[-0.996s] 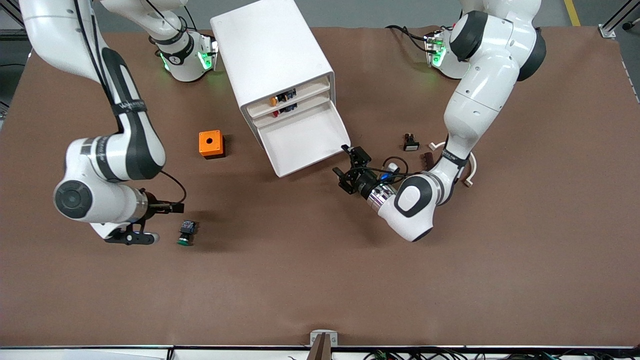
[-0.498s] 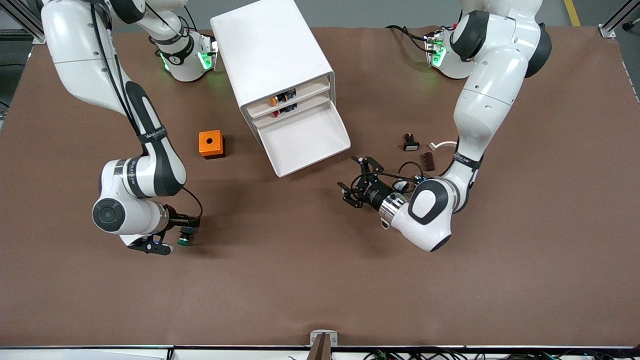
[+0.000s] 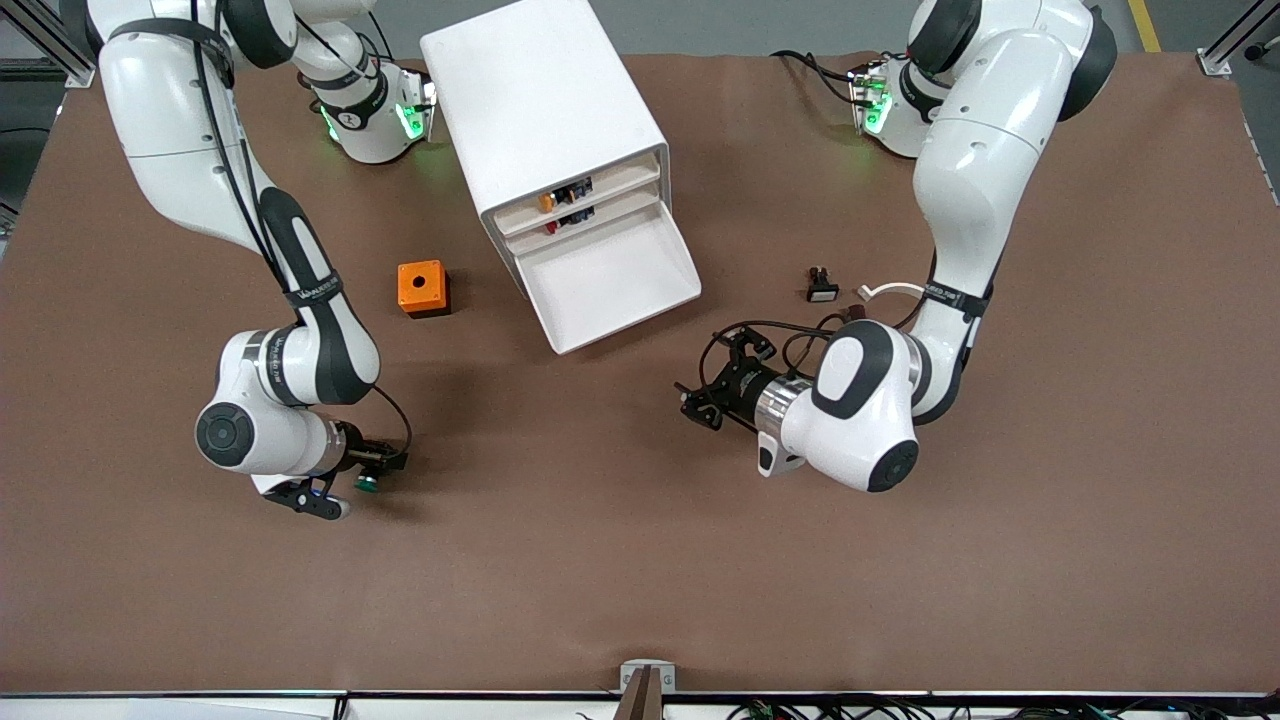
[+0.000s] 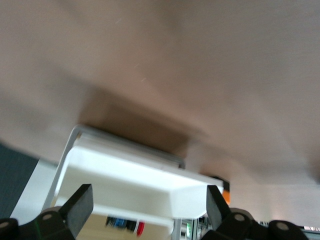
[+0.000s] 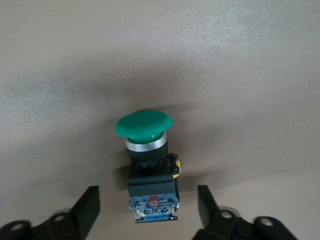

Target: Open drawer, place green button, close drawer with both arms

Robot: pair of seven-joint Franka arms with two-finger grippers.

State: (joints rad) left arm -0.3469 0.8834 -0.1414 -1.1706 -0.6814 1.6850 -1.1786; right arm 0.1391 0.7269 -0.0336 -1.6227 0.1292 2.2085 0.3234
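Right tool [image 3: 352,484], fingers spread, straddles the green-capped button [image 5: 146,161] on the tabletop [image 3: 600,520]; left tool [image 3: 716,385], also spread, hovers near the pulled-out drawer [image 3: 612,283].

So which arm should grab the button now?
Right. The right gripper is open with the button between its fingers on the table. The left gripper is empty, near the open drawer.

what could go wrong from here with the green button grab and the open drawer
1. The right gripper is open astride the button, which lies on its side; closing on the body's end might let it tip or slip.
2. The drawer hangs far out, so a careless drop could miss it.
3. The left gripper, open, hovers nearby and may crowd the approach.
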